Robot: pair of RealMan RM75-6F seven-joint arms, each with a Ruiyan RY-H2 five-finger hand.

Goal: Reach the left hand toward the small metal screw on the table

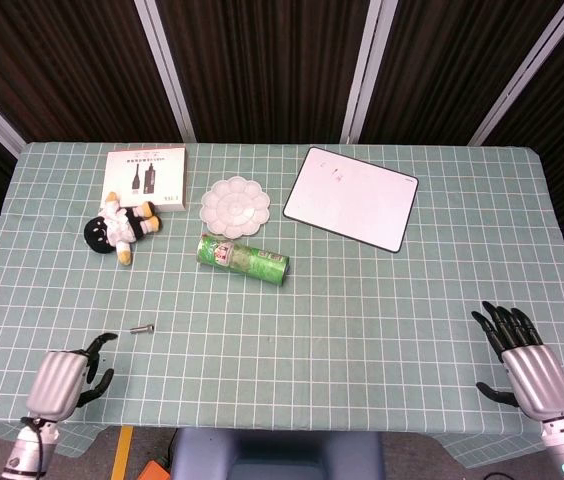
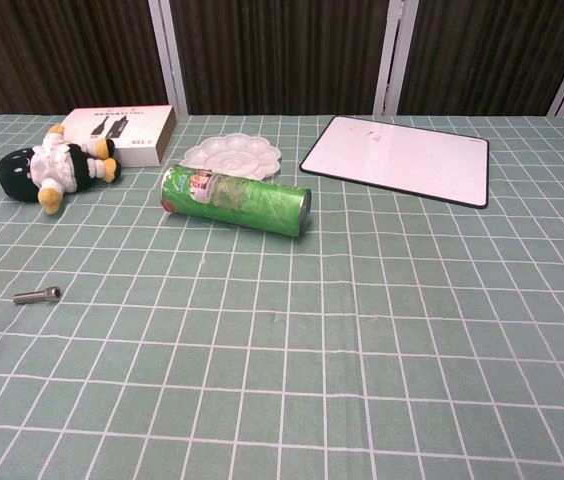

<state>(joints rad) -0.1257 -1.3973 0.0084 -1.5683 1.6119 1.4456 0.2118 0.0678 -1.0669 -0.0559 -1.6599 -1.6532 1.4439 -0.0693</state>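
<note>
The small metal screw (image 1: 142,328) lies on the green checked tablecloth, left of centre near the front edge; the chest view shows the screw (image 2: 37,295) at its far left. My left hand (image 1: 65,381) hovers at the front left corner, a little below and left of the screw, fingers apart and pointing toward it, holding nothing. My right hand (image 1: 524,361) sits at the front right corner with its fingers spread and empty. Neither hand shows in the chest view.
A green snack can (image 1: 243,260) lies on its side mid-table. Behind it are a white palette (image 1: 235,206), a plush toy (image 1: 120,227), a white box (image 1: 145,178) and a whiteboard (image 1: 351,197). The table's front edge (image 1: 282,432) runs just below the hands.
</note>
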